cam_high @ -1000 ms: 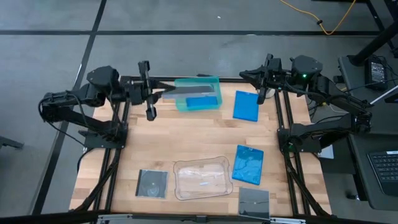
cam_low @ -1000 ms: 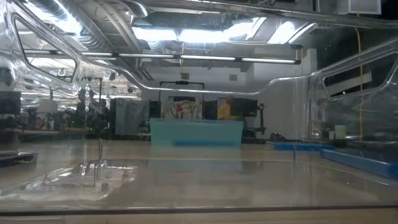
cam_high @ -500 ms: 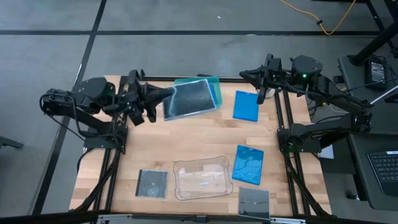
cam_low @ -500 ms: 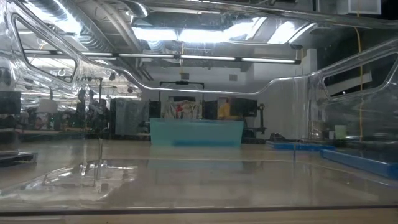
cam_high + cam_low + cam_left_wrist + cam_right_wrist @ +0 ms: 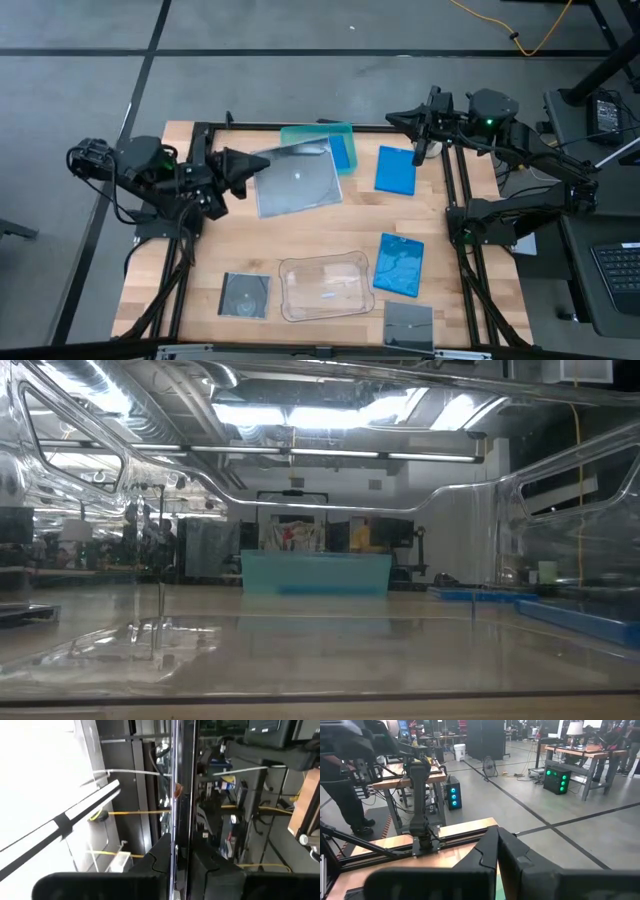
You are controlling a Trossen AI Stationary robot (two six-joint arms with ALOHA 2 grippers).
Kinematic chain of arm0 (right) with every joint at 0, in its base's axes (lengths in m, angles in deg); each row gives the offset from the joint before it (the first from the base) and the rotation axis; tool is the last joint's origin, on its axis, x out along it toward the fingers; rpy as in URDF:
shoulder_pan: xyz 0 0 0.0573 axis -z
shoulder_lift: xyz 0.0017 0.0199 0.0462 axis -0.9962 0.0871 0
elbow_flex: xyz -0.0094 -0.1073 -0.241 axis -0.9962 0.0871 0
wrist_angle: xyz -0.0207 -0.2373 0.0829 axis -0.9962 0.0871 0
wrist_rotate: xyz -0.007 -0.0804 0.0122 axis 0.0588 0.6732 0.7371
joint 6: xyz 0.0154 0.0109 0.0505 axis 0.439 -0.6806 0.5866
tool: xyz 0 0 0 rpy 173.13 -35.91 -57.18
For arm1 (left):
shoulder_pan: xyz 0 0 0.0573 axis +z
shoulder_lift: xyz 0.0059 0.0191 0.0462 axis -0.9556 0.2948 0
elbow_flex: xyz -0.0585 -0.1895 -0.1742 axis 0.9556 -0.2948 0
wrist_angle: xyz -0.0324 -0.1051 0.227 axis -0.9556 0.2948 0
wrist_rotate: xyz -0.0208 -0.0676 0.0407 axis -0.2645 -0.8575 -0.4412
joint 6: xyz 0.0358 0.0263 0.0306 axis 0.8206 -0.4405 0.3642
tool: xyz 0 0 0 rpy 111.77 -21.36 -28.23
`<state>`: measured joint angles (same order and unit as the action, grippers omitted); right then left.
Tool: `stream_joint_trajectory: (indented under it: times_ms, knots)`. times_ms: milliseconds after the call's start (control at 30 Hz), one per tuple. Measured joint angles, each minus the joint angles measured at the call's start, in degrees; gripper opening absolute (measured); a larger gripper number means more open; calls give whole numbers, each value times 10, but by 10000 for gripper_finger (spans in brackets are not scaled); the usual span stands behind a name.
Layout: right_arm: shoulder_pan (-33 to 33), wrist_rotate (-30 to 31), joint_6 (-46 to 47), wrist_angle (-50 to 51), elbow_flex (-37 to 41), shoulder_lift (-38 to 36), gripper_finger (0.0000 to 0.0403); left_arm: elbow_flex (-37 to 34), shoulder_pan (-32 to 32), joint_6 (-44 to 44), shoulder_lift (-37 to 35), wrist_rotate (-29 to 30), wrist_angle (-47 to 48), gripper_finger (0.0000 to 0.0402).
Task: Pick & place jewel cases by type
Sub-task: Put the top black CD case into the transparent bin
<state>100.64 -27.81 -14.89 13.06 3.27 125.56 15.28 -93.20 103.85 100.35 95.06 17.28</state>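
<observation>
**Mia:** What are the left gripper [image 5: 243, 166] fingers [image 5: 161, 857] doing?

**Sam:** They are pinching the edge of a grey square case [image 5: 298, 179]. In the left wrist view the case shows edge-on, like a thin line going up between the two fingers.

**Mia:** Where is that case?

**Sam:** It is up in the air, tipped a bit. From above it hides part of the teal tray [image 5: 339, 135], which is at the far edge of the surface [image 5: 250, 245].

**Mia:** And the right gripper [image 5: 419, 153]?

**Sam:** Its fingers [image 5: 490, 851] are pressed together with nothing in them. It waits at the far right corner, well to the right of the teal tray.

**Mia:** Where are the other cases?

**Sam:** One blue case [image 5: 395, 169] lies flat just to the right of the teal tray. A bit of blue shows inside the tray too, but I cannot tell what it is. A second blue case [image 5: 400, 265] lies nearer the front, well away from the tray and touching the clear tray [image 5: 325, 288]. A grey case with a disc [image 5: 245, 295] lies to the left of the clear tray. Another grey case [image 5: 409, 324] lies at the front edge, as far from the teal tray as things get.
</observation>
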Motion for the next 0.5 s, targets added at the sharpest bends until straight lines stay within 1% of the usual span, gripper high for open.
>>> stream_joint_trajectory:
  times_ms: [100, 167, 267, 500]
  knots:
    - [0, 1, 0, 0, 0, 0, 13, 0, -8, -3, 1, 0, 0, 20]
    - [0, 3, 0, 0, 0, 0, 13, 0, -9, -24, 1, 0, 0, 20]
    - [0, 14, 0, 0, 0, 0, 13, 0, -9, -79, 1, 0, 0, 20]
    - [0, 15, -2, 0, 0, 0, 13, 0, 5, -240, 1, -1, 10, 20]
